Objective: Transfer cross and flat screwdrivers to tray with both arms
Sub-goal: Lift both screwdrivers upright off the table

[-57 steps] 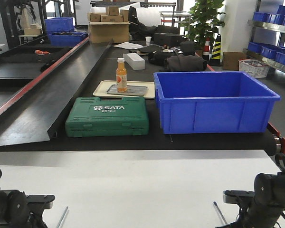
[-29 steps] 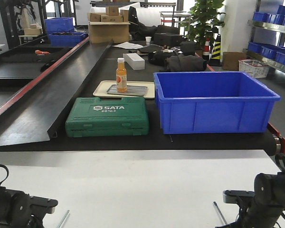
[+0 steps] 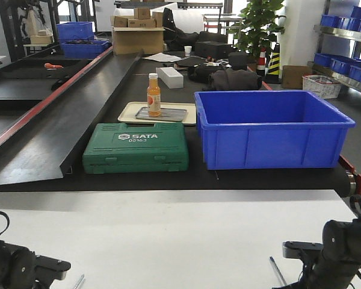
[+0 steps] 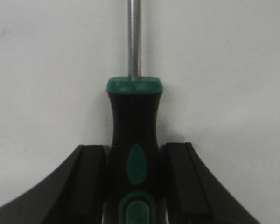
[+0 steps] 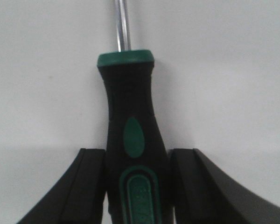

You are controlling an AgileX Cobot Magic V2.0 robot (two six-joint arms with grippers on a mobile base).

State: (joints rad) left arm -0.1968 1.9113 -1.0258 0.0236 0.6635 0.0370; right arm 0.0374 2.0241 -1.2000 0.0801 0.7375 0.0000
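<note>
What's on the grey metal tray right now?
An orange bottle stands on the left part of the grey metal tray, which itself lies on a beige tray. The rest of its surface looks bare, though the spot behind the bottle is hidden.

My left pincer [image 4: 136, 154] grips left screwdriver [image 4: 134, 121] by its handle | my right pincer [image 5: 137, 156] grips right screwdriver [image 5: 130, 102] by its handle
</note>
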